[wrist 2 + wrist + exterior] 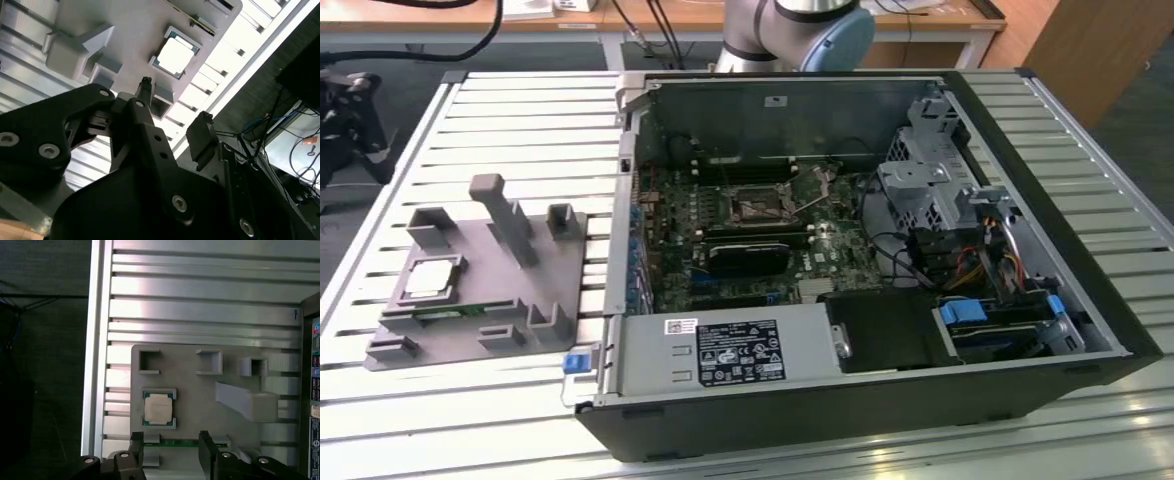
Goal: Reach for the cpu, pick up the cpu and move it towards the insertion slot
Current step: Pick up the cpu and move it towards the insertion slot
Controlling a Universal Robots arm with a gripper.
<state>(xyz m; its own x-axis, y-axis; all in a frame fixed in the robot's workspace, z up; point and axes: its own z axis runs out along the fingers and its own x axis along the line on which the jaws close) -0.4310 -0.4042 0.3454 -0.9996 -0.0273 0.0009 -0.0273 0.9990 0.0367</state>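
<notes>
Hand (171,442) hovers spread and empty near the cpu (158,407).

Open room above cpu (158,408); tall post (507,225) on grey fixture (494,292) near; case walls (774,105) ring insertion slot (757,208).

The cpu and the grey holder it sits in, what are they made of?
The cpu looks metal on top: a pale, smooth, faintly shiny lid, with a greenish board rim. The grey holder under it looks like matte plastic, probably: dull even grey, blocky moulded shapes.
</notes>
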